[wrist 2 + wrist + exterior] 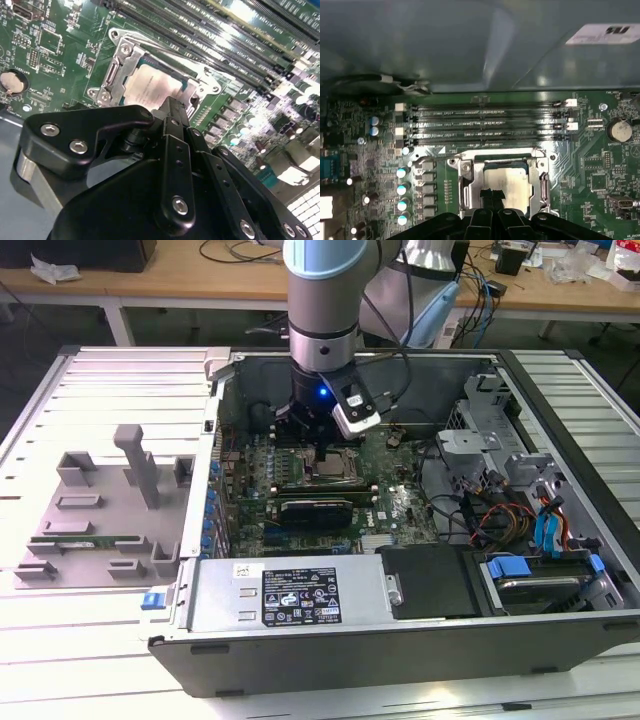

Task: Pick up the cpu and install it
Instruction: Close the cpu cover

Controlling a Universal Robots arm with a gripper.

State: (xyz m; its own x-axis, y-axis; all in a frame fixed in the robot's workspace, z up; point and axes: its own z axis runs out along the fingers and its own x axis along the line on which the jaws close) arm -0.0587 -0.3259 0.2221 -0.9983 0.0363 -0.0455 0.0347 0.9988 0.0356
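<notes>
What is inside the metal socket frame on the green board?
The cpu lies inside the socket frame, its silvery top showing in the second wrist view. The gripper covers one edge of it, so whether it sits fully down cannot be seen.

The cpu (512, 180) has a shiny silver-grey top, the motherboard (590, 165) is green with tiny silver spots, the memory slots (485, 122) and the gripper (490, 192) are black, and the computer case (400, 640) is dark grey.

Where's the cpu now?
In both wrist views the cpu lies inside the metal socket frame on the motherboard, beside the memory slots, under the end effector.
</notes>
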